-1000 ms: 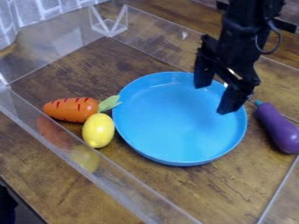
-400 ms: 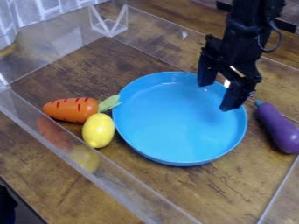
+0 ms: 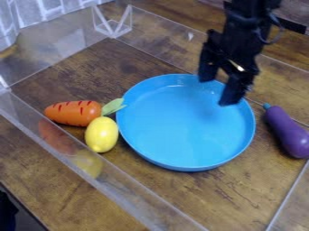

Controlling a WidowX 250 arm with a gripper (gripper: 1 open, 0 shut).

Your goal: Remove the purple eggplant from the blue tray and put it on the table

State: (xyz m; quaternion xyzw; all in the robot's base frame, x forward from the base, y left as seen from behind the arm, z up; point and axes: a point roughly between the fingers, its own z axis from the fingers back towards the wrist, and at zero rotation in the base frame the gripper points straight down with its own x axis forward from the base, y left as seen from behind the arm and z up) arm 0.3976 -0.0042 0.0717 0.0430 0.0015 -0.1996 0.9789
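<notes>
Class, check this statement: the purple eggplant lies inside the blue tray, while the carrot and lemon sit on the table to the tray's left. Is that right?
Not quite. The camera view shows the purple eggplant lying on the table, just outside the right rim of the blue tray, which is empty. The carrot and lemon do sit to the tray's left.

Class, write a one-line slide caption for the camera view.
Open gripper above empty blue tray; purple eggplant on table beside it.
</notes>
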